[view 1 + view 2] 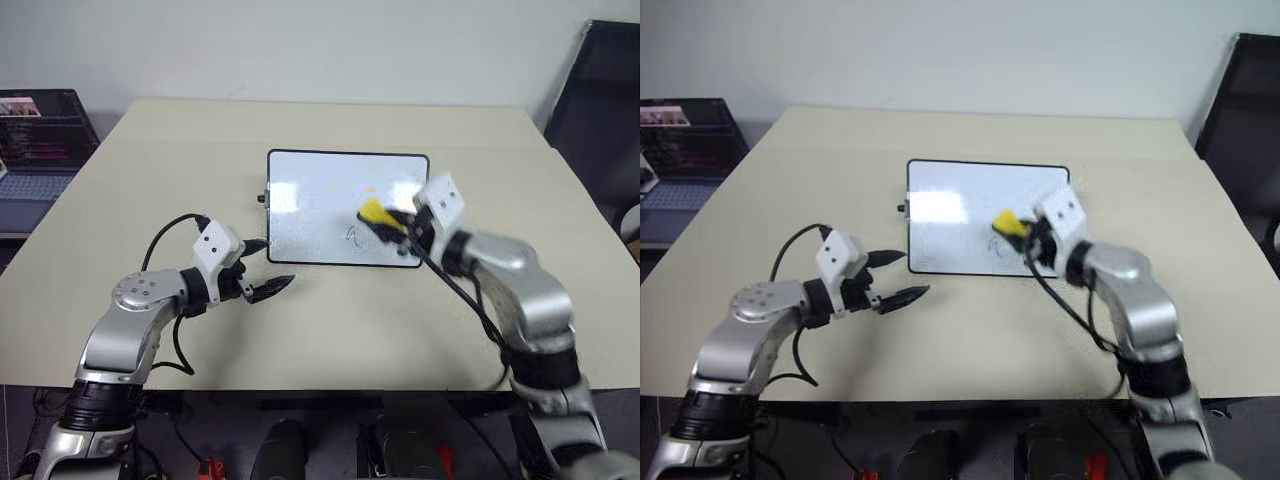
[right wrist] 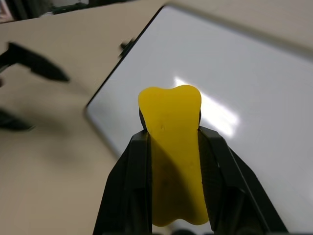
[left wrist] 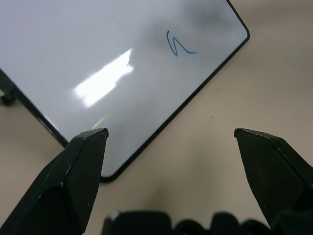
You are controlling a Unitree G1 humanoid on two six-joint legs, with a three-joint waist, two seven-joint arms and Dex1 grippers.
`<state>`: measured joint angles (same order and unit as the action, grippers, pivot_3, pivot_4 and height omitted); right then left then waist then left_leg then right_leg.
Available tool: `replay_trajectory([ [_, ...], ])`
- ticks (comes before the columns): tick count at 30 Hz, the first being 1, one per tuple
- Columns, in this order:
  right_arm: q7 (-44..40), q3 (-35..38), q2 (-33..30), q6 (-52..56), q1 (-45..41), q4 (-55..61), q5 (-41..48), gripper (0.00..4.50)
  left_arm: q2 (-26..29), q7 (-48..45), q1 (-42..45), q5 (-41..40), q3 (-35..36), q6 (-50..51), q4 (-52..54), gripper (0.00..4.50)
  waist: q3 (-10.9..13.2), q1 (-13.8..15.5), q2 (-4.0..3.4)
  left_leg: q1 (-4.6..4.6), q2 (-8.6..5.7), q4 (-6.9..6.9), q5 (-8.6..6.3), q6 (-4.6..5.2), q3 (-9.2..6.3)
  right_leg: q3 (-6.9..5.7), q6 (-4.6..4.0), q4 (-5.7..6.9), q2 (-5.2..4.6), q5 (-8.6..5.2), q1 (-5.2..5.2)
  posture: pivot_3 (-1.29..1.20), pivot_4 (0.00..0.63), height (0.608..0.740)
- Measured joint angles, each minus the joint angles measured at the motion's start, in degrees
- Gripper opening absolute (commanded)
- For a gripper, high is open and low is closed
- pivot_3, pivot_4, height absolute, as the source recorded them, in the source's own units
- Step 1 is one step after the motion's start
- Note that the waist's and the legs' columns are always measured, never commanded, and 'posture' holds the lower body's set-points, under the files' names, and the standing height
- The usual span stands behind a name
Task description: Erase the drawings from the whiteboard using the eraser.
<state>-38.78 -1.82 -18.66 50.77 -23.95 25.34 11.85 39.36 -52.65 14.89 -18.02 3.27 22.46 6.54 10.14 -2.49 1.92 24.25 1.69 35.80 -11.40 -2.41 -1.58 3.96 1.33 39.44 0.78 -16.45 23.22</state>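
Right wrist view: eraser (image 2: 171, 147) pinched in right hand (image 2: 172, 142) over whiteboard (image 2: 254, 88).

One whiteboard (image 1: 320, 190), one eraser (image 1: 376, 212), one drawing (image 1: 352, 235)

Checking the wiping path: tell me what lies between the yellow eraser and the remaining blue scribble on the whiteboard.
Only bare glossy white board separates the yellow eraser from the blue scribble, seen in the left eye view.
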Motion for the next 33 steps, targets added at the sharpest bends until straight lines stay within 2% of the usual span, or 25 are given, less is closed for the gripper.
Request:
replay_trajectory([
  [6, 0.97, 0.38, -3.92, 4.75, 8.45, 7.78, 4.1, 0.95, 0.86, -2.61, -0.59, 0.38, -0.48, -2.46, -0.11, 4.5, 0.02, -0.27, -0.03, -0.13, 0.04, 0.07, 0.01, 0.01, 0.16, -0.01, 0.06, -0.06, 0.02, 0.02, -0.04, 0.0, 0.15, 0.74],
  [13, 2.43, -0.04, -5.16, 4.81, 9.37, 8.19, 6.2, 0.95, 0.94, -3.91, 0.73, 0.61, -0.92, -3.26, -1.62, 4.5, 0.02, -0.39, -0.02, -0.11, 0.02, 0.02, 0.01, 0.01, 0.21, 0.0, 0.07, -0.11, 0.11, 0.01, -0.03, 0.0, 0.15, 0.74],
  [16, 3.63, -0.12, -3.05, 4.75, 8.99, 7.9, 7.58, 0.95, 0.82, -4.25, 0.74, 0.42, -1.18, -3.27, -1.6, 4.5, 0.02, -0.4, -0.02, -0.04, 0.04, 0.0, 0.01, 0.01, 0.17, -0.01, 0.07, -0.2, 0.11, 0.01, -0.02, 0.0, 0.15, 0.74],
  [20, 7.85, -2.84, -0.73, 0.76, 3.87, 3.22, 4.88, 0.95, 0.3, -4.21, 0.64, 0.12, -1.35, -3.27, -1.22, 4.5, 0.02, -0.57, -0.02, -0.03, 0.03, 0.04, 0.01, 0.01, 0.19, -0.01, 0.14, -0.22, 0.11, 0.05, -0.02, 0.0, 0.15, 0.74],
  [27, 11.51, -14.0, -3.64, -13.27, -4.92, -9.95, -8.5, 0.95, -0.04, -4.05, 0.48, 0.13, -1.39, -3.25, -0.28, 4.5, 0.02, -0.55, -0.02, 0.07, 0.01, 0.02, 0.01, 0.02, 0.2, -0.03, 0.14, -0.34, 0.11, 0.07, 0.02, 0.0, 0.15, 0.74],
  [33, 13.67, -16.97, -0.93, -21.57, -14.75, -23.27, -15.5, 0.95, -0.13, -4.25, 0.34, 0.37, -1.78, -4.1, -0.27, 4.5, 0.02, -0.62, -0.02, 0.08, 0.02, 0.02, 0.01, 0.02, 0.18, -0.04, 0.02, -0.33, 0.11, 0.14, 0.03, 0.0, 0.15, 0.74],
])
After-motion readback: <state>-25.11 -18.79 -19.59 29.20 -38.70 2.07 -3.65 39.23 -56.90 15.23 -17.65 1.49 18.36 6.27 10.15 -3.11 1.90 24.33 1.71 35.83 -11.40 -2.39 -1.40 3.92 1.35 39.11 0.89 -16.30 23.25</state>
